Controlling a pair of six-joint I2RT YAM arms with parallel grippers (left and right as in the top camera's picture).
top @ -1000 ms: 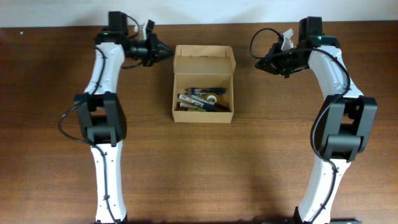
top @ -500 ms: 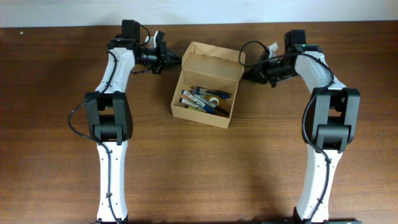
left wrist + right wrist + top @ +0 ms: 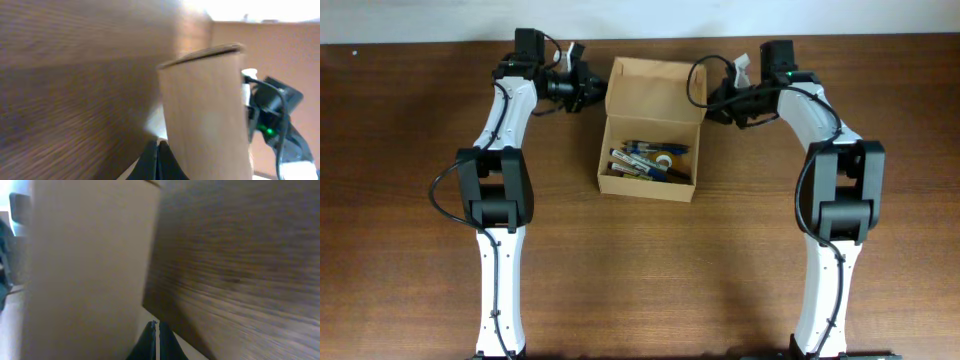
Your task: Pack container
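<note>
The tan cardboard container [image 3: 650, 185] stands at the table's back centre with pens and a tape roll [image 3: 663, 160] inside. Its flap lid [image 3: 655, 90] is raised and leans back. My left gripper [image 3: 598, 92] is shut, its tip against the lid's left edge. My right gripper [image 3: 710, 108] is shut, its tip against the lid's right edge. In the left wrist view the lid [image 3: 205, 110] fills the middle, right next to the shut fingers [image 3: 159, 150]. In the right wrist view the lid [image 3: 85, 270] fills the left, beside the shut fingers [image 3: 156, 330].
The brown wooden table [image 3: 640, 270] stretches out in front of the box. The table's back edge and a white wall lie just behind both grippers.
Both grippers have moved inward to the box's lid. The lid has gone from lying flat behind the box to raised. The box shifted and turned slightly.
</note>
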